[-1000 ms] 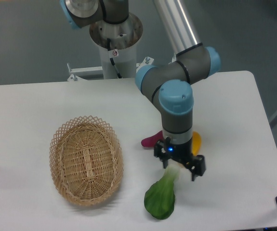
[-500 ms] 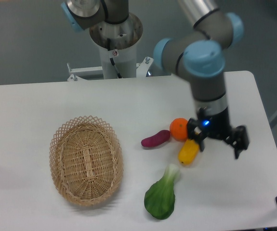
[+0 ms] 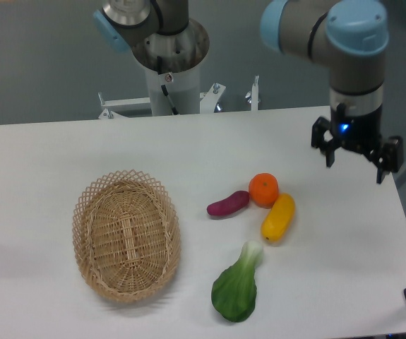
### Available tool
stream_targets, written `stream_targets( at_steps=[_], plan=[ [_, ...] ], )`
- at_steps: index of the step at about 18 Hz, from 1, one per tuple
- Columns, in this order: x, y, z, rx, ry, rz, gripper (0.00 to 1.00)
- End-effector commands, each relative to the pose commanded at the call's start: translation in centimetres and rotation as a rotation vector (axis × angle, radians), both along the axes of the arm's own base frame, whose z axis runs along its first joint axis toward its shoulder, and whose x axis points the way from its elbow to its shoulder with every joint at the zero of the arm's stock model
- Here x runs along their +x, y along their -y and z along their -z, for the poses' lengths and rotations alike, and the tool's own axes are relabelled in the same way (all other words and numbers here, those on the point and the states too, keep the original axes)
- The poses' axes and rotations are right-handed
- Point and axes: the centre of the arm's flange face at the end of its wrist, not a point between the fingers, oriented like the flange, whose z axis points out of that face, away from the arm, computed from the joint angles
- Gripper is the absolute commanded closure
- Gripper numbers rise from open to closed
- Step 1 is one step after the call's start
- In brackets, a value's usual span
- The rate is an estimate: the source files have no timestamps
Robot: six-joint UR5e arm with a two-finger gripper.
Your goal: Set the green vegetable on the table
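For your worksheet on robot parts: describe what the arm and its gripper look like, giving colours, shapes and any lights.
The arm has grey tubular links with light blue round joint caps. The gripper is black, with two short dark fingers and a small blue light glowing on its body.

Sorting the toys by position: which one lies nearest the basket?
The purple eggplant, lying left of the orange; the other toys sit farther right.

Gripper (image 3: 356,154) raised — fingers spread, empty

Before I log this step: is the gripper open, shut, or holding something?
Gripper: open, holding nothing; the green vegetable lies on the table.
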Motion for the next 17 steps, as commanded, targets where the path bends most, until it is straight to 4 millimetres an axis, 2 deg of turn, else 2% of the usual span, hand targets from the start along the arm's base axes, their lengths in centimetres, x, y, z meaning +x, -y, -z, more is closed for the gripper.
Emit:
stream_targets(
  at_steps=[5, 17],
  plan=[
    [-0.20, 0.58, 0.70, 0.028, 0.017, -0.003, 0.00],
    [-0.21, 0.56, 0.66, 0.031, 0.015, -0.006, 0.00]
  ],
)
